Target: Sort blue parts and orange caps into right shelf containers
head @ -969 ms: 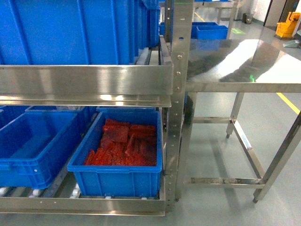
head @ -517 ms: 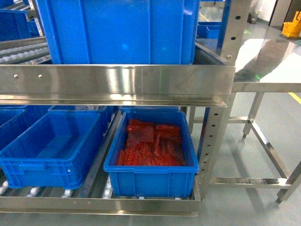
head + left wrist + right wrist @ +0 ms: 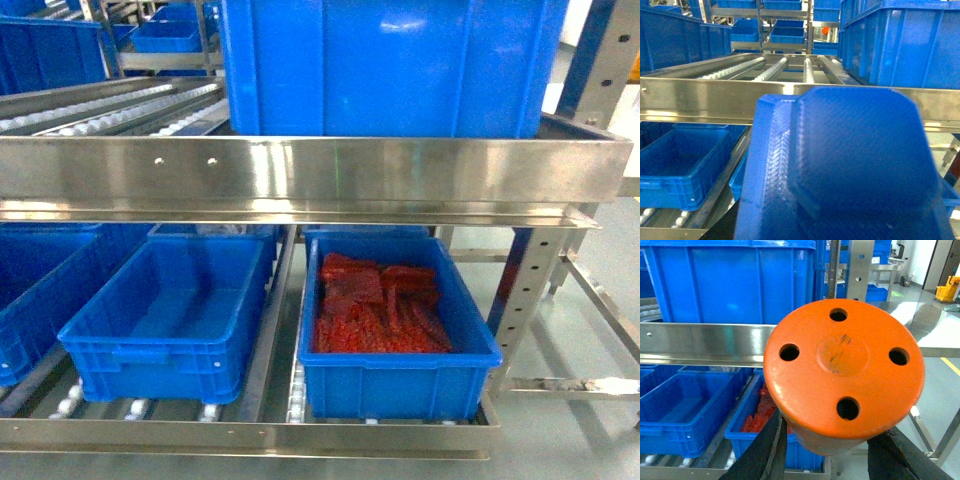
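The right pincer [image 3: 827, 452] grips an orange cap [image 3: 844, 374], round, four-holed, filling frame centre. The left pincer grips a blue part [image 3: 840, 165], which fills the lower frame. Behind, blue bins [image 3: 395, 330] sit on the shelf [image 3: 300, 170].

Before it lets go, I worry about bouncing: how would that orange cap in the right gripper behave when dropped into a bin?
The orange cap looks like rigid plastic, so it probably won't flex. Its round rim suggests it could roll if it lands on edge. The flat holed face should settle it quickly.
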